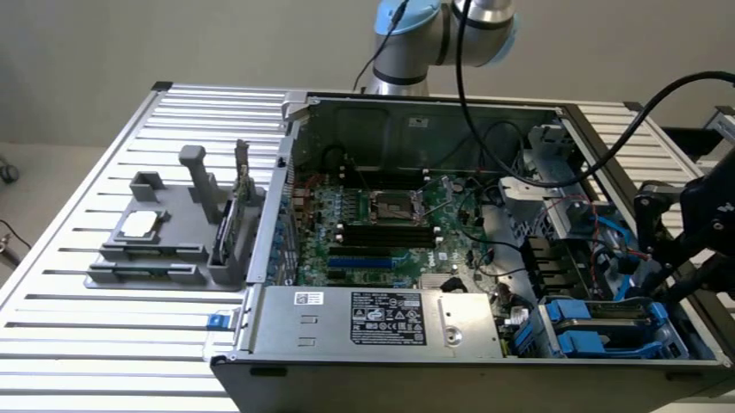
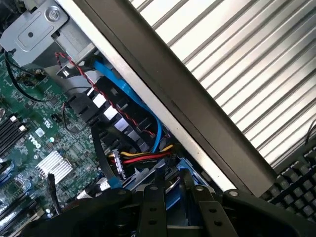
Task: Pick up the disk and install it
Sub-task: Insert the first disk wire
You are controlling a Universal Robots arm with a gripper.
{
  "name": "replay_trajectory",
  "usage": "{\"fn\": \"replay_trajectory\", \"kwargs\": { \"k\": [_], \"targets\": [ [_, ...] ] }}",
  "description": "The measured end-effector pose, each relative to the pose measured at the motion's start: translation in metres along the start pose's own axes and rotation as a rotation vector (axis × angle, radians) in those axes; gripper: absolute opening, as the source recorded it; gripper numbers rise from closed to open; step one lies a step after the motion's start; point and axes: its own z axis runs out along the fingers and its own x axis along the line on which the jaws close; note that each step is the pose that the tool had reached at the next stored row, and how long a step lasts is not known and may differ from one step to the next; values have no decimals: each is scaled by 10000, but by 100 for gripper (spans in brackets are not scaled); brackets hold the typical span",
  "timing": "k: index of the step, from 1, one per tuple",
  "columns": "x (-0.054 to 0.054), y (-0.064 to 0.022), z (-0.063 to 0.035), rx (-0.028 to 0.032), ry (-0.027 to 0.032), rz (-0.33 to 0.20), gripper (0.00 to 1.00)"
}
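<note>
The disk (image 1: 603, 312) sits in the drive bay at the open computer case's near corner, on the exterior view's right. Its silver-grey metal shows between blue carrier parts. My black gripper (image 1: 660, 280) hangs just above and to the right of that bay, beside the case wall. In the wrist view my gripper (image 2: 173, 185) points down at the bay. Its two dark fingers (image 2: 152, 207) stand apart, and blue carrier plastic (image 2: 174, 197) shows in the gap between them. I cannot tell whether the fingers touch the carrier.
A silver labelled power supply (image 1: 379, 317) fills the case's near side, with the green motherboard (image 1: 379, 215) behind it. Blue, red and yellow cables (image 2: 148, 157) run beside the bay. A grey fixture (image 1: 161, 241) on the slatted table holds a small chip. A keyboard (image 2: 296, 182) lies beyond the case wall (image 2: 197, 113).
</note>
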Motion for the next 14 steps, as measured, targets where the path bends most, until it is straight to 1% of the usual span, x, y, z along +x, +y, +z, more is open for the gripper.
{"fn": "replay_trajectory", "kwargs": {
  "k": [3,6,14],
  "targets": [
    [0,0,7,0,-9,379,27],
    [0,0,11,-2,-12,622,27],
    [2,1,17,-9,-7,651,27]
  ]
}}
